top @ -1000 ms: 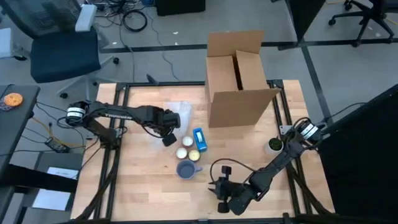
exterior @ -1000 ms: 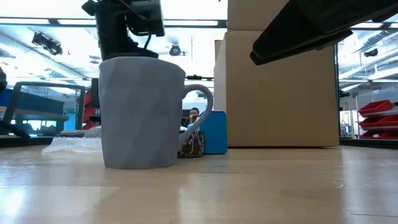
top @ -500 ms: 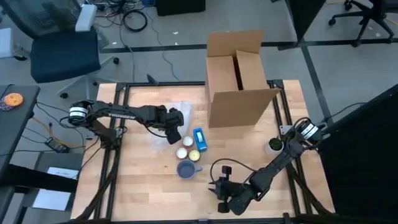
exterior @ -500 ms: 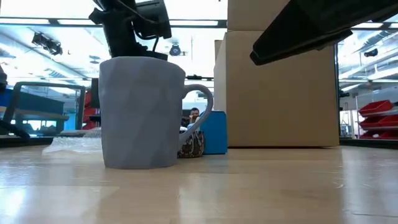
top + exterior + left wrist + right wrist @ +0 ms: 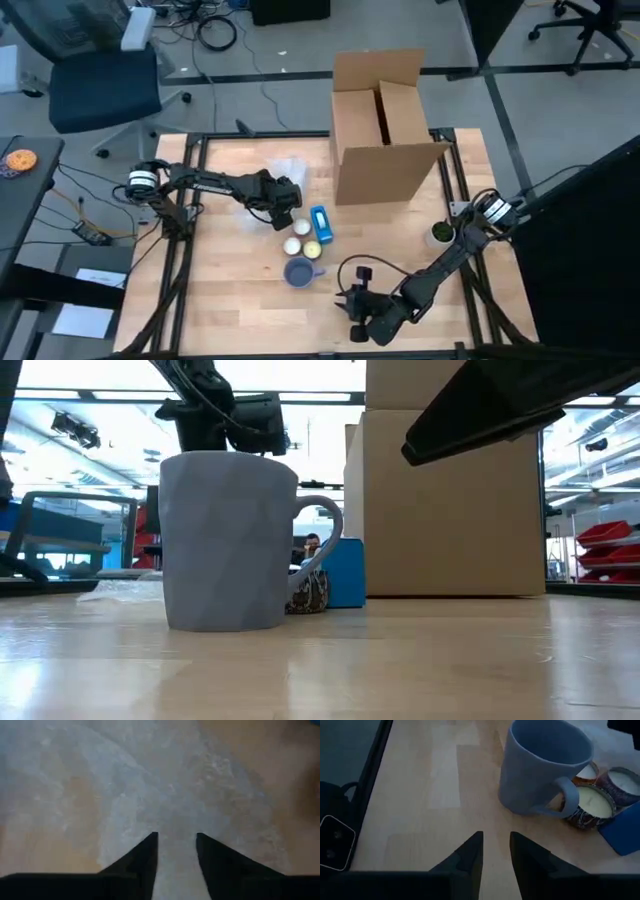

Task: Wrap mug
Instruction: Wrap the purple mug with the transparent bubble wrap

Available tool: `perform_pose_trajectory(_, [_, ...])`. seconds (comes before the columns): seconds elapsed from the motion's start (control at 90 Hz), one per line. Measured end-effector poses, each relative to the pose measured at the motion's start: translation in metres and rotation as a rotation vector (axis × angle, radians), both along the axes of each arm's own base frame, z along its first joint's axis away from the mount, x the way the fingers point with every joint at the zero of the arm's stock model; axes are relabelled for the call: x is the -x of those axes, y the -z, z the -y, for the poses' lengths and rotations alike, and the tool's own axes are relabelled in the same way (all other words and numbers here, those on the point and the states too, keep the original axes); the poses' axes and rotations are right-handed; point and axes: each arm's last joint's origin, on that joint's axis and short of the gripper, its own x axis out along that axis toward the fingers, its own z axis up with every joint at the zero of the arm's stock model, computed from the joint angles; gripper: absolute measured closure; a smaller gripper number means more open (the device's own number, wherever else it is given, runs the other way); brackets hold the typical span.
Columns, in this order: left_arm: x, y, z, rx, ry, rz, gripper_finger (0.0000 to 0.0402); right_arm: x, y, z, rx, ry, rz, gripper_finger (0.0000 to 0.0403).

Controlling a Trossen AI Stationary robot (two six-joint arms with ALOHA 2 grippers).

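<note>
1. A grey-blue mug [image 5: 299,271] stands upright on the wooden table [image 5: 230,300], near the front middle, its handle turned toward the right arm's side.
2. Just behind the mug sit three small candles [image 5: 302,245] in patterned jars, close together, and a blue box [image 5: 321,223] lies beside them.
3. Farther back, a sheet of clear bubble wrap [image 5: 285,178] lies flat on the table, partly under the left arm.
4. The left gripper [image 5: 285,213] hangs low over the near edge of the bubble wrap, just behind the candles. In its wrist view the two dark fingers [image 5: 145,857] stand a little apart with nothing between them, and the wrap fills the view.
5. The right gripper [image 5: 357,290] rests near the table's front edge, to the mug's right and apart from it. Its fingers [image 5: 470,852] have a narrow gap between them and hold nothing.
6. A large open cardboard box [image 5: 385,130] stands at the back of the table.
</note>
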Motion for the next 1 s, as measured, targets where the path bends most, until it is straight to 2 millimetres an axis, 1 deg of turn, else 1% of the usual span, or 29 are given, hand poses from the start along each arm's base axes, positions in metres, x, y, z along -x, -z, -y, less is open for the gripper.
perform_pose_trajectory(0.056, [0.000,0.000,0.000,0.000,0.001,-0.004,0.0365,0.000,0.000,0.000,0.000,0.000,0.000,0.0330])
perform_pose_trajectory(0.089, [0.000,0.000,0.000,0.000,0.000,-0.004,0.0383,0.000,0.000,0.000,0.000,0.000,0.000,0.0330])
perform_pose_trajectory(0.156, [0.001,-0.002,0.000,0.001,0.001,-0.009,0.0394,0.000,0.000,0.000,0.000,0.000,0.000,0.0330])
perform_pose_trajectory(0.222, [0.001,-0.009,0.000,0.000,0.012,-0.032,0.0399,0.000,0.000,0.000,0.000,0.000,0.000,0.0330])
perform_pose_trajectory(0.311, [-0.001,-0.028,0.002,-0.002,0.026,-0.041,0.0401,0.000,0.000,0.000,0.001,0.000,-0.001,0.0330])
perform_pose_trajectory(0.389, [-0.006,-0.049,0.006,-0.006,0.044,-0.036,0.0401,0.000,0.000,0.001,0.006,-0.001,-0.004,0.0330])
perform_pose_trajectory(0.511, [-0.018,-0.085,0.015,-0.022,0.081,0.037,0.0402,0.000,0.000,0.001,0.009,-0.001,-0.005,0.0330])
perform_pose_trajectory(0.644, [-0.031,-0.127,0.033,-0.035,0.154,0.176,0.0402,0.000,0.000,0.001,0.017,-0.007,-0.007,0.0330])
perform_pose_trajectory(0.733, [-0.036,-0.154,0.048,-0.032,0.200,0.274,0.0402,0.001,0.001,0.002,0.036,-0.001,-0.018,0.0330])
perform_pose_trajectory(0.789, [-0.037,-0.169,0.059,-0.020,0.234,0.334,0.0402,0.005,0.000,0.003,0.070,0.014,-0.027,0.0330])
perform_pose_trajectory(0.889, [-0.040,-0.188,0.083,0.045,0.320,0.445,0.0402,0.017,-0.010,0.005,0.121,0.096,0.002,0.0331])
perform_pose_trajectory(1.0, [-0.044,-0.197,0.110,0.118,0.423,0.561,0.0402,0.033,-0.019,0.004,0.177,0.165,0.051,0.0331])
